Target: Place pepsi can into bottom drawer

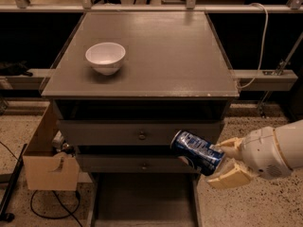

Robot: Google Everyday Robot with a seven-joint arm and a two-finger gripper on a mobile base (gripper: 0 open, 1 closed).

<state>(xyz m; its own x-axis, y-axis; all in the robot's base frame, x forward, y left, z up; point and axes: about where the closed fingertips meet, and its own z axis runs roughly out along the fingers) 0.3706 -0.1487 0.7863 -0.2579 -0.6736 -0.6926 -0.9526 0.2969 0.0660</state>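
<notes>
My gripper point(226, 163) comes in from the right and is shut on the pepsi can point(197, 152), a dark-blue can with white markings. The can lies tilted, its silver end pointing up-left. It hangs in front of the two grey drawer fronts point(140, 135), at the right side of the cabinet. The bottom drawer point(142, 202) is pulled out below, a wide shallow tray with a flat floor. The can is above its right part, well off the floor.
A white bowl point(105, 57) stands on the cabinet top point(161, 56) at the left. A cardboard box point(47, 160) sits on the floor to the left of the cabinet. Cables lie on the speckled floor at the left.
</notes>
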